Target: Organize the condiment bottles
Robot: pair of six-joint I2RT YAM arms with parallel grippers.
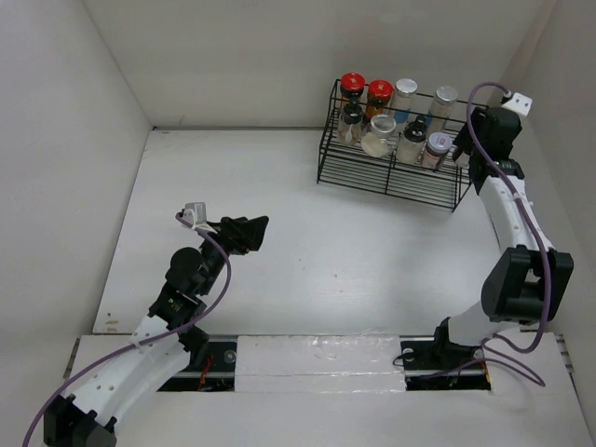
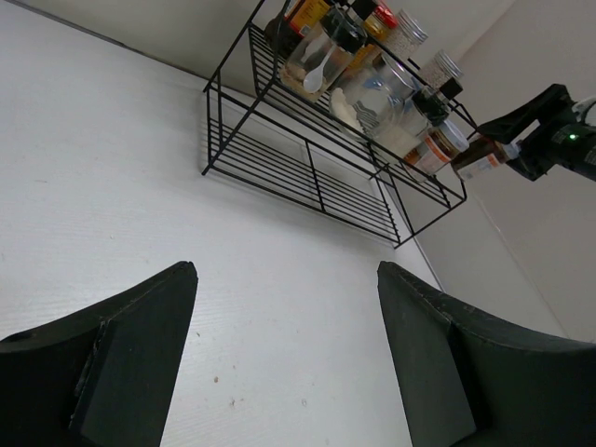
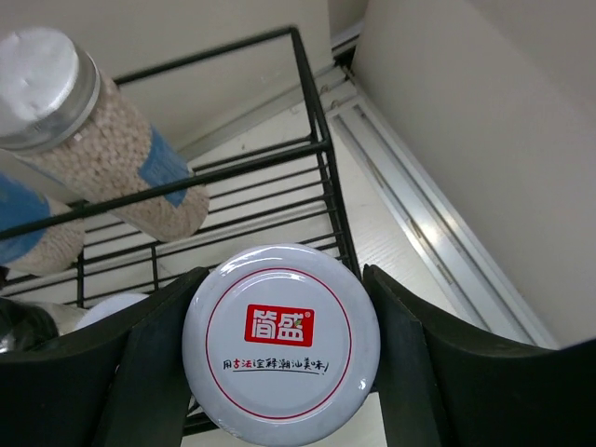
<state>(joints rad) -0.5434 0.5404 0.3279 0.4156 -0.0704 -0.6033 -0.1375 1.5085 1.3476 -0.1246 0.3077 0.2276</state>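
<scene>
- The condiment bottles (image 1: 391, 116) stand grouped in the black wire rack (image 1: 372, 177), upper right of the top view.
- One white-lidded jar (image 3: 281, 343) is at the rack's right end, where your right gripper (image 3: 279, 284) is clamped on it.
- Your left gripper (image 2: 287, 270), at lower left, hovers over the table (image 1: 307, 251) with its jaws apart and empty.
</scene>
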